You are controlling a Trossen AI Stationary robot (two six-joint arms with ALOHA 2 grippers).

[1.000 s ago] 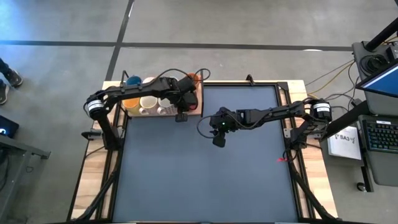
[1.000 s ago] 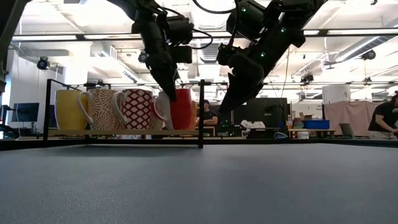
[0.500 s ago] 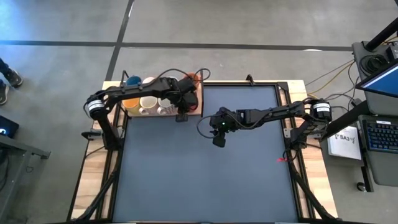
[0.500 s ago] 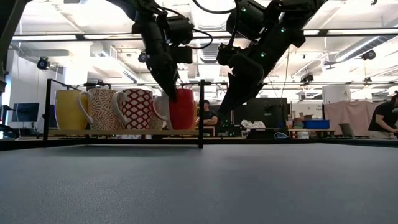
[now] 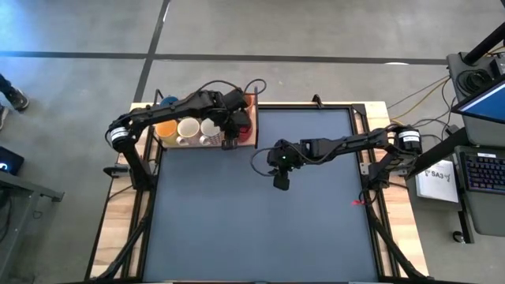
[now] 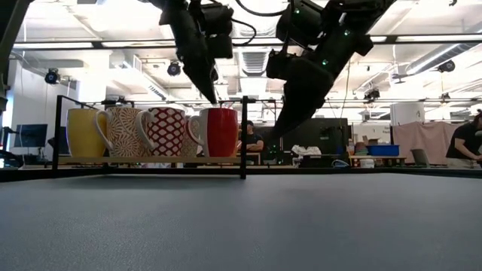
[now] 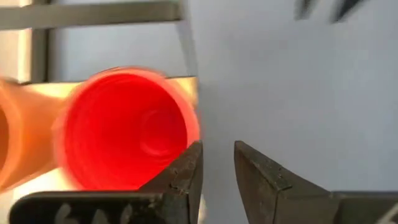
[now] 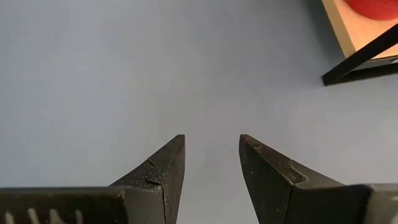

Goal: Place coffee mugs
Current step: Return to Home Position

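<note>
Behind my table the room runs off as an open workshop with strip lights overhead, desks and screens, and a person (image 6: 463, 147) seated at the far right. The table (image 5: 252, 221) under me is covered with a dark grey mat, bare over most of its width. At its far left corner stands a wooden shelf (image 5: 252, 136) inside a thin black frame (image 6: 243, 135), and the mugs stand there. Seen level from the front, one row reads yellow mug (image 6: 83, 133), brown patterned mug (image 6: 120, 132), red patterned mug (image 6: 167, 132) and red mug (image 6: 218, 132), all upright with handles to one side; from above I also make out a blue mug (image 5: 168, 102) in the row behind. My left claw (image 6: 213, 96) hangs just above the red mug's rim, clear of it, its fingers parted by only a narrow gap and holding nothing. My right claw (image 5: 281, 181) hovers over bare mat near the middle of the table, well apart from the shelf, its fingers spread somewhat wider and likewise empty
</note>
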